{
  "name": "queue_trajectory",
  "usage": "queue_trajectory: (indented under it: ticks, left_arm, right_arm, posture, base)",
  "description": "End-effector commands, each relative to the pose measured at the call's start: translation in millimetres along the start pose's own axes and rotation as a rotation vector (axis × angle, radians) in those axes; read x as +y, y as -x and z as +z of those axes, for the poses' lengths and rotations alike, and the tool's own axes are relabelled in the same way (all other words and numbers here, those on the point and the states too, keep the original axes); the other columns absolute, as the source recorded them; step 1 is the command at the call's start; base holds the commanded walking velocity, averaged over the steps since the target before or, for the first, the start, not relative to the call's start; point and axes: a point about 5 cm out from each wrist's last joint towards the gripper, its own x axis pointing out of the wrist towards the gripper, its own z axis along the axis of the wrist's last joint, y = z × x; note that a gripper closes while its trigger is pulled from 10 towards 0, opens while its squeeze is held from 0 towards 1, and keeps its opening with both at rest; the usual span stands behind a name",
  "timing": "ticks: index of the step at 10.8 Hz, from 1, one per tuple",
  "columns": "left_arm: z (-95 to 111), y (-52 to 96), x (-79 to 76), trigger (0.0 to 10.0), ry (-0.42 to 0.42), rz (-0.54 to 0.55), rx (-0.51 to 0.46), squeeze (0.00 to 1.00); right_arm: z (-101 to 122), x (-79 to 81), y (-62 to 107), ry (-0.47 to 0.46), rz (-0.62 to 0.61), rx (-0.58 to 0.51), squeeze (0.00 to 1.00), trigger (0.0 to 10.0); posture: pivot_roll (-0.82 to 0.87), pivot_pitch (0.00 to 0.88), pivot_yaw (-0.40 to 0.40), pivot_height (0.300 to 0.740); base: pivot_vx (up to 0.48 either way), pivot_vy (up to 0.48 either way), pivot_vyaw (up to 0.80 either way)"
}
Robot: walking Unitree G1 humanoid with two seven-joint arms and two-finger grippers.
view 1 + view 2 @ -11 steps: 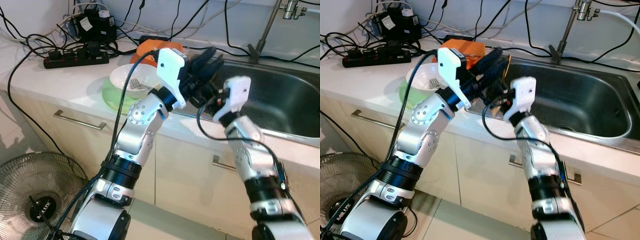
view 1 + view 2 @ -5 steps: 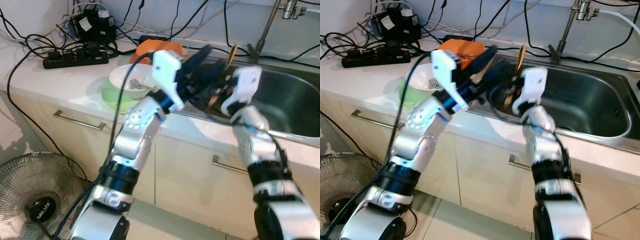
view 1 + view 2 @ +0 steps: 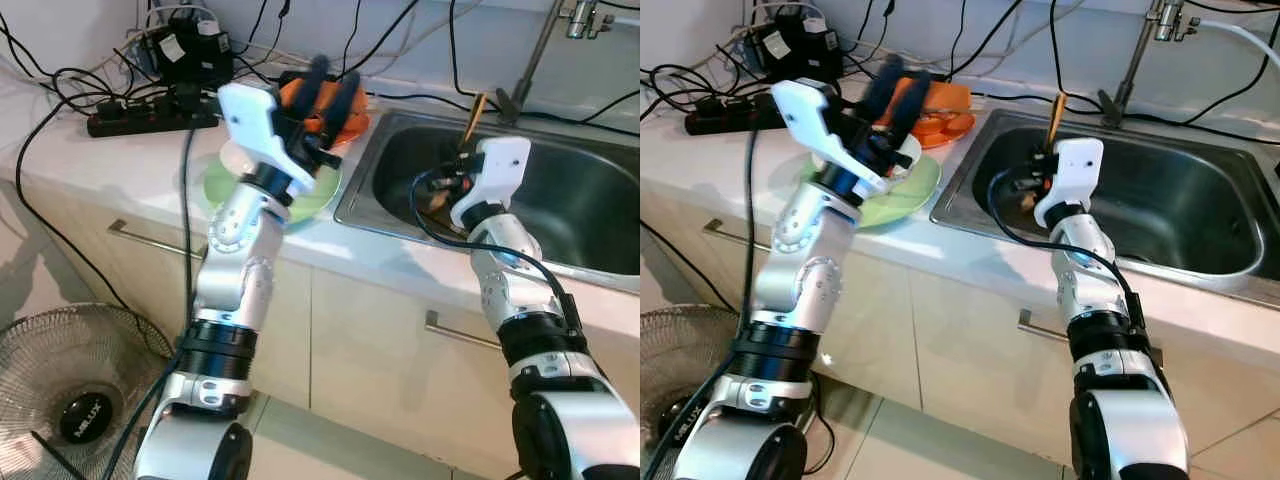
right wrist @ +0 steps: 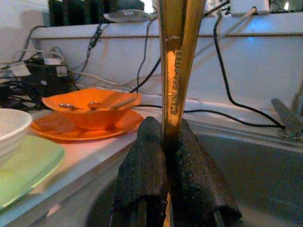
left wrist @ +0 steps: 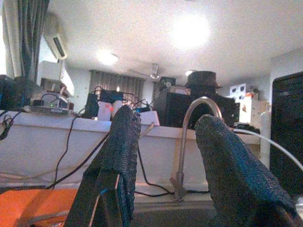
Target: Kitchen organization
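R fingers (image 4: 163, 179) grip gold utensil (image 4: 176, 61) (upright) over sink (image 3: 1160, 200) | L fingers (image 5: 163, 156) wide

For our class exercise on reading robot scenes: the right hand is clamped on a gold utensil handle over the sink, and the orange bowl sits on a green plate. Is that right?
Not quite. The right hand does grip the gold utensil over the sink, but the orange bowl sits on an orange plate, as the right wrist view shows. The green plate holds the white bowl.

Bowl (image 4: 87, 111) on plate (image 4: 83, 130), left of sink (image 3: 560, 200).
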Motion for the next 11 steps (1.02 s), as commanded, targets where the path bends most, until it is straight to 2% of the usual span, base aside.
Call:
queue_trajectory:
  ticks: [1,2,3,4,5,6,7,11]
  left_arm:
    - [-3,1.2,-3.1,10.0,-0.009,-0.018,0.031,0.0]
    - [-18,13.6,-10.7,10.0,0.011,-0.082,0.132,0.0]
    - [-30,22.7,-16.8,10.0,-0.021,-0.14,0.21,0.0]
    - [-34,24.6,-18.0,10.0,-0.045,-0.17,0.246,0.0]
    - [-44,36.0,-24.8,10.0,-0.097,-0.23,0.313,0.0]
    - [-48,41.0,-29.1,10.0,-0.089,-0.241,0.339,0.0]
    - [-60,48.2,-36.7,10.0,-0.068,-0.253,0.421,0.0]
    - [-76,59.1,-49.6,10.0,-0.002,-0.257,0.5,0.0]
  right_arm:
    - [10,-4.8,-5.4,0.017,-0.023,-0.033,0.0,0.0]
    - [11,-14.5,-8.4,0.033,-0.08,-0.014,0.0,4.0]
    - [12,-19.0,-10.4,0.044,-0.103,-0.004,0.0,10.0]
    - [14,-21.3,-12.0,0.054,-0.117,-0.001,0.0,10.0]
    - [16,-27.0,-15.8,0.074,-0.161,0.018,0.0,10.0]
    - [17,-28.1,-17.2,0.077,-0.174,0.028,0.0,10.0]
    - [14,-24.2,-19.5,0.087,-0.172,0.051,0.0,10.0]
    - [-5,-14.8,-17.9,0.11,-0.183,0.145,0.0,10.0]
  posture:
    - [0.17,0.0,0.012,0.74]
    - [0.18,0.0,0.01,0.74]
    - [0.18,0.0,0.011,0.74]
    - [0.18,0.0,0.011,0.74]
    - [0.18,0.0,0.009,0.74]
    - [0.18,0.0,0.008,0.74]
    - [0.19,0.0,0.006,0.74]
    - [0.21,0.009,-0.004,0.74]
  base:
    - [0.0,0.0,0.0]
    - [0.0,0.0,0.0]
    - [0.0,0.0,0.0]
    - [0.0,0.0,0.0]
    - [0.0,0.0,0.0]
    - [0.0,0.0,0.0]
    - [0.0,0.0,0.0]
    - [0.0,0.0,0.0]
